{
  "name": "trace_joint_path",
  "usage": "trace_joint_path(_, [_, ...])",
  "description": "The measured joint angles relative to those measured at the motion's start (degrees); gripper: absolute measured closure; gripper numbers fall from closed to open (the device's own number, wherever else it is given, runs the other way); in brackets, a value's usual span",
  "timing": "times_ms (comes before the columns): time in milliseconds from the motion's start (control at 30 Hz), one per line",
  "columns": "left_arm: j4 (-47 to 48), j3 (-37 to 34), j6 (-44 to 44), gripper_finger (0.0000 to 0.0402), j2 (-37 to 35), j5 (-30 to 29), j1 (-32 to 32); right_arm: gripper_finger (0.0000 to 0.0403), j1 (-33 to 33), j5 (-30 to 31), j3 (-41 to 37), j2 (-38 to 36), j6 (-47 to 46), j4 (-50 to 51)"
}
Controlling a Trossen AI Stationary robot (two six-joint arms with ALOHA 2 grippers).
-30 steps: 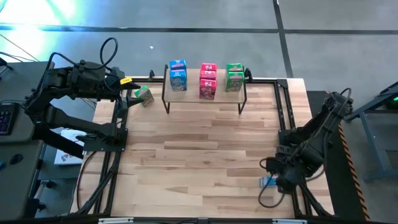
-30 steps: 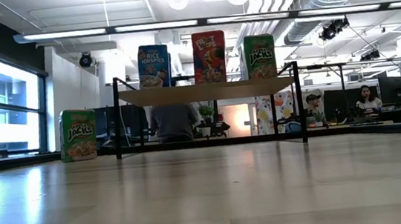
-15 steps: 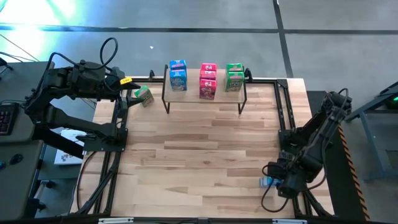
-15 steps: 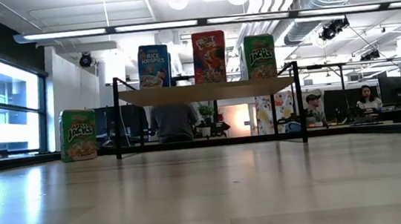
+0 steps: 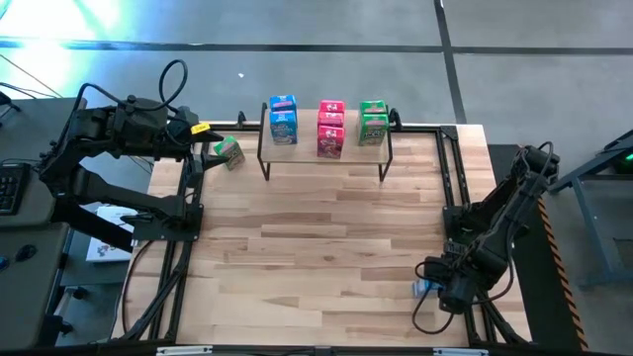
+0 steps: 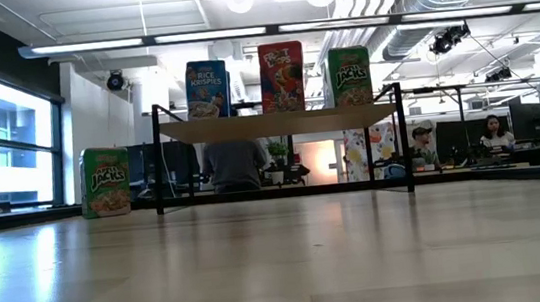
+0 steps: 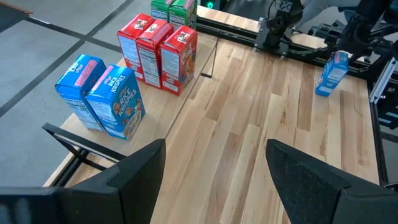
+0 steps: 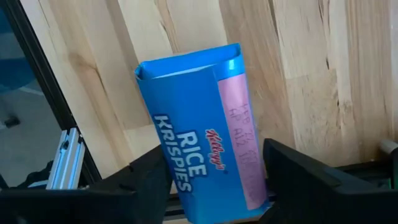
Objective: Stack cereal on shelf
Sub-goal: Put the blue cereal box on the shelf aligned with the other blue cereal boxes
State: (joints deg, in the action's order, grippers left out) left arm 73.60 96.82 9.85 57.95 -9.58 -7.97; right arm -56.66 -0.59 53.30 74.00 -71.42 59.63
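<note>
The step in hand looks like a pickup: at the lower right of the high view the right gripper [image 5: 435, 291] straddles a blue cereal box [image 8: 196, 158] reading "Kellogg's Rice Krispies", its fingers apart on either side and not yet clamped. The next move calls for closing on it and carrying it to the shelf [image 5: 326, 150] at upper centre, where Rice Krispies, red and Apple Jacks boxes stand. The left gripper [image 5: 203, 150] waits spread near a green box [image 5: 228, 151] at upper left.

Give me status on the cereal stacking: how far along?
Done: blue, red and green boxes stand on the shelf. In hand: right gripper straddles a blue box, not clearly gripped. Left: that one, plus the green box on the table by the open left gripper.
</note>
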Motion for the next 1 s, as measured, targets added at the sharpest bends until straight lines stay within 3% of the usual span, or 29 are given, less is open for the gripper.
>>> trace_joint_path(300, [0.0, 0.0, 0.0, 0.0133, 0.01, -0.02, 0.02, 0.0223, 1.62, 0.07, 0.0, 0.0, -0.2, -0.27])
trace_joint_path(733, [0.0, 0.0, 0.0, 0.0133, 0.01, 0.0, 0.02, 0.0256, 6.98, -0.62, 0.12, 0.0, 0.95, -0.54])
trace_joint_path(1000, [0.0, 0.0, 0.0, 0.0133, 0.02, 0.0, 0.02, 0.0258, 14.1, -1.06, 2.79, 0.02, 6.16, 0.11])
